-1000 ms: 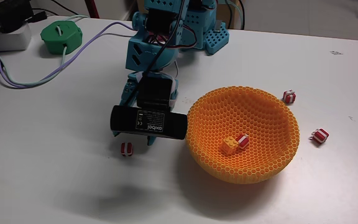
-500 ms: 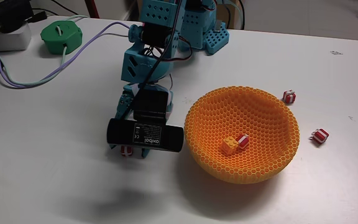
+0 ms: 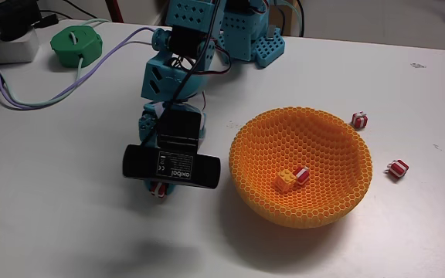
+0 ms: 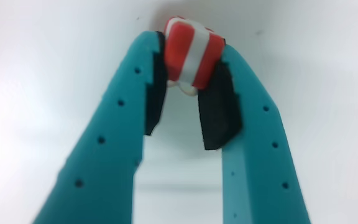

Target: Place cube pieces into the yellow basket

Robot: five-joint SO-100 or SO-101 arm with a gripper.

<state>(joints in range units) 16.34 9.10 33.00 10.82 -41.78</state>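
In the wrist view my teal gripper (image 4: 191, 43) is shut on a red-and-white striped cube piece (image 4: 192, 53), its black pads (image 4: 219, 106) pressed against both sides over the white table. In the fixed view that cube piece (image 3: 157, 188) peeks out under the black wrist camera (image 3: 172, 166), left of the yellow basket (image 3: 300, 114). Inside the basket lie a yellow-orange studded cube (image 3: 284, 180) and a striped one (image 3: 301, 174). Two more striped pieces (image 3: 359, 120) (image 3: 397, 168) rest on the table right of the basket.
A green round case (image 3: 76, 45) stands at the back left, with cables (image 3: 45, 100) running across the table beside it. The arm's blue base (image 3: 238, 31) sits at the back centre. A white adapter (image 3: 10, 46) lies at the far left.
The arm has swung left and lowered, bringing the wrist camera and gripper down over the striped cube piece on the table. The basket and other pieces have not moved.
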